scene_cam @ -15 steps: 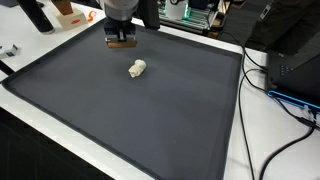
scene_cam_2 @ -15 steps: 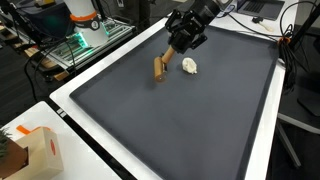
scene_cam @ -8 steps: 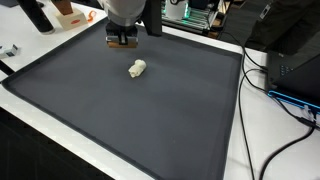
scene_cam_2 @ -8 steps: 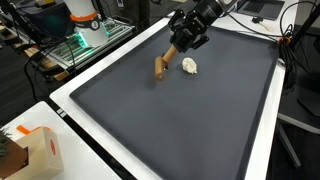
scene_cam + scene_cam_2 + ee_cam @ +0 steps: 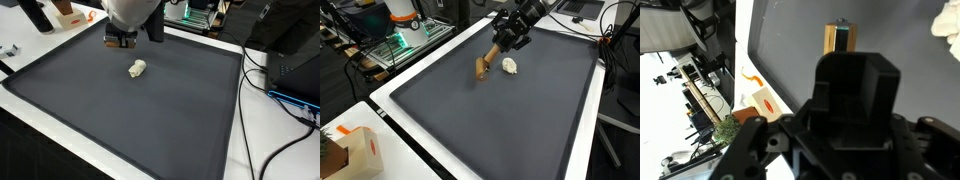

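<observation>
Gripped block (image 5: 483,66) by top end in claw (image 5: 501,47). Held block tilted, slanting down and away from claw toward mat (image 5: 470,120); could not tell whether low end touched. Noted white lump (image 5: 509,66) on mat, just beside block.

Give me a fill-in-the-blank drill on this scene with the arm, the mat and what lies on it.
The claw is shut on a ____ wooden block.
The dark grey mat has a ____ rim.
Only ____ small cream-white lump lies on the mat.
Missing words: brown; dark; one.
</observation>
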Robot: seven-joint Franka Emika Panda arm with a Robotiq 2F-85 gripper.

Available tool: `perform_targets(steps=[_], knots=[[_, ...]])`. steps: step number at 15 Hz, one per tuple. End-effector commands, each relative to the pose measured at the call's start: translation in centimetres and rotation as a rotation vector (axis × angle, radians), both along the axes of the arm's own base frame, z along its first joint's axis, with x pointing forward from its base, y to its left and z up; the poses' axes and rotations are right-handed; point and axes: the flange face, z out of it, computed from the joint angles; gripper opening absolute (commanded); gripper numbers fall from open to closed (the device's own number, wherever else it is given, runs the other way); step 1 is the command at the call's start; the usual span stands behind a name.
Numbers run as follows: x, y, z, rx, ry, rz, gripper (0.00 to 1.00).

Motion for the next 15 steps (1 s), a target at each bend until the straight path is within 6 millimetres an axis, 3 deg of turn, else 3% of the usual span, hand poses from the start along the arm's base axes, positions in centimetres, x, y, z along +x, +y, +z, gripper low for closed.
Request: perform_targets(steps=[1,6,15], knots=[[0.38,0.06,-0.40,-0.072,0.002,0.005,0.23],[0.51,-0.17,-0.89,-0.070,0.010,0.039,0.23],[0.31,-0.55,-0.04,-0.001,0.031,0.106,0.23]])
